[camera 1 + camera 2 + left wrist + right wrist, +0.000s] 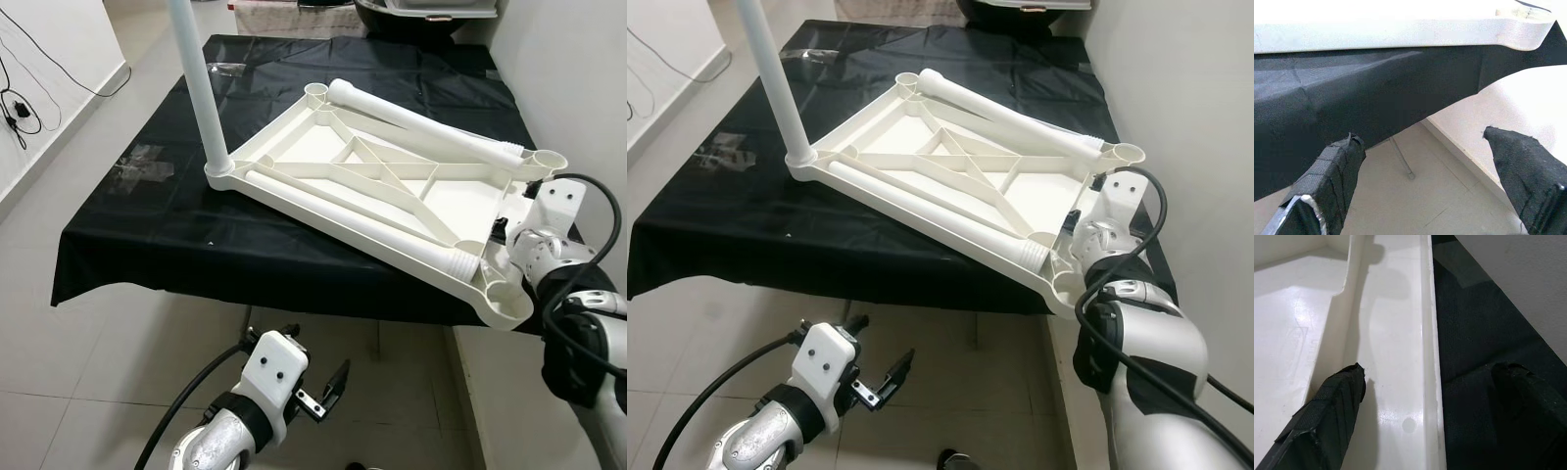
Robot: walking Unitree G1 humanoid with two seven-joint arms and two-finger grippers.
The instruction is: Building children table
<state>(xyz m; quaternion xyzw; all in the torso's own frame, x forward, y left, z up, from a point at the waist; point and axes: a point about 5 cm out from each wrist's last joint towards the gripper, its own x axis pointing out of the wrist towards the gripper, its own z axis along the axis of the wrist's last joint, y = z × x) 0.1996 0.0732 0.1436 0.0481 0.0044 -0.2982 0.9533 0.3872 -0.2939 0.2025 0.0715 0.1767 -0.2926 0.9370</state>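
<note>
I'm looking at a table under a black cloth; a white upturned tabletop is lying on it, its near corner overhanging the edge.

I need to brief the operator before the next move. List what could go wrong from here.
1. The upside-down tabletop overhangs the black-covered table at its near corner, where the right end effector straddles its rim with fingers open; a push could slide it off.
2. Two loose legs lie in the tabletop and may roll out if it tilts.
3. The one upright leg could lean or pop out of its socket if the top is jolted.
</note>
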